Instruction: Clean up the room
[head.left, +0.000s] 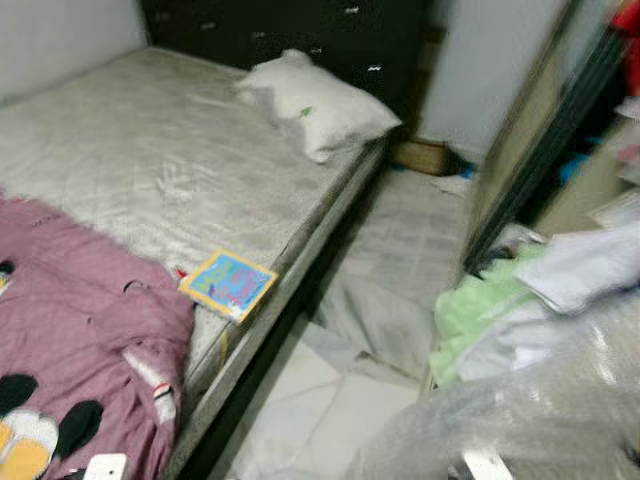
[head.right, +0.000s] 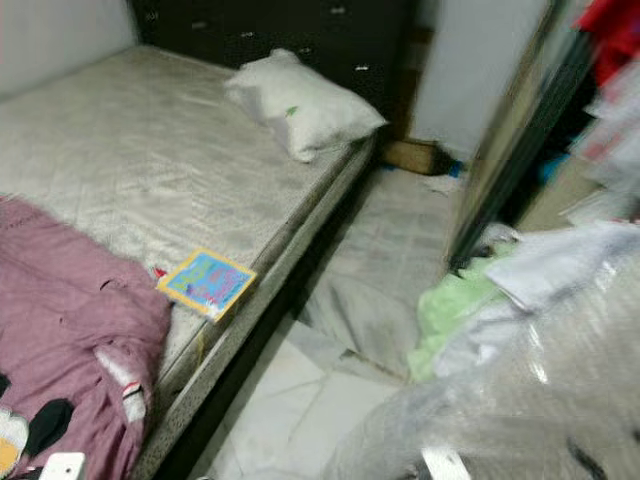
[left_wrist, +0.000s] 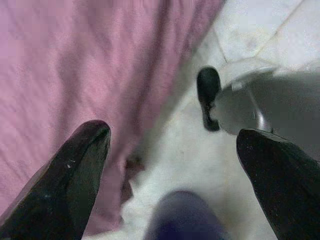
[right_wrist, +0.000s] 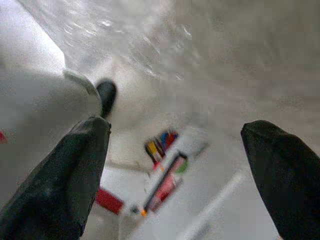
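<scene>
A bare grey mattress (head.left: 130, 170) fills the left of the head views. A white pillow (head.left: 312, 103) lies at its far end. A pink blanket (head.left: 70, 300) is bunched at the near left, and a colourful book (head.left: 228, 284) lies at the mattress edge beside it. My left gripper (left_wrist: 172, 175) hangs open beside pink fabric (left_wrist: 75, 75) over pale floor. My right gripper (right_wrist: 175, 175) is open too, above a blurred floor with colourful items (right_wrist: 162, 175).
A narrow tiled aisle (head.left: 400, 260) runs between the bed and an open wardrobe (head.left: 530, 170). Piled clothes, green (head.left: 470, 310) and white, and clear plastic wrap (head.left: 540, 420) crowd the near right. Grey veins show on the floor. A dark headboard (head.left: 290, 30) stands behind.
</scene>
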